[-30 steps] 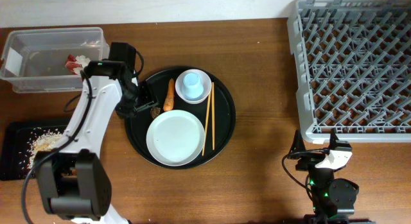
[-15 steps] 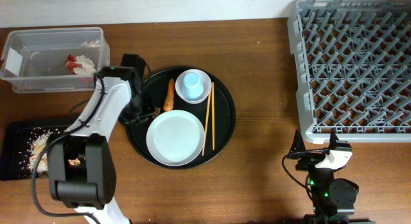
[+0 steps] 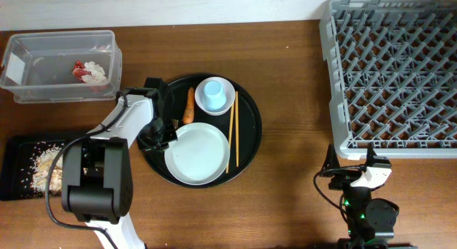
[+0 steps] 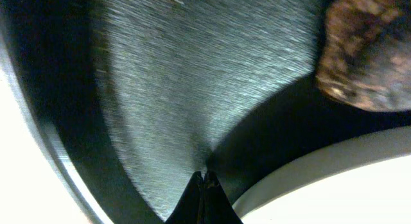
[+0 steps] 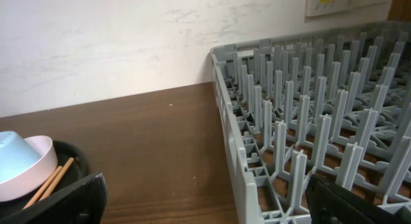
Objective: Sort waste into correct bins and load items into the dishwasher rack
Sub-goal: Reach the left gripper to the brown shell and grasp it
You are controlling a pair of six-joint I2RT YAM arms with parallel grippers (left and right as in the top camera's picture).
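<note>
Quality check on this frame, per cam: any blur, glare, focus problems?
Overhead: sharp and evenly lit, no glare. Left wrist: far too close, with broad streaky glare across the round black tray; the brown lump and the white plate rim are out of focus. Right wrist: the dishwasher rack is fairly crisp, but its own fingers are dark and blurred in the bottom corners.

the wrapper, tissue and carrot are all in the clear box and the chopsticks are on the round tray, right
Not the carrot: in the overhead view it lies on the round black tray. The wrapper and tissue are in the clear box, and the chopsticks are on the tray.
</note>
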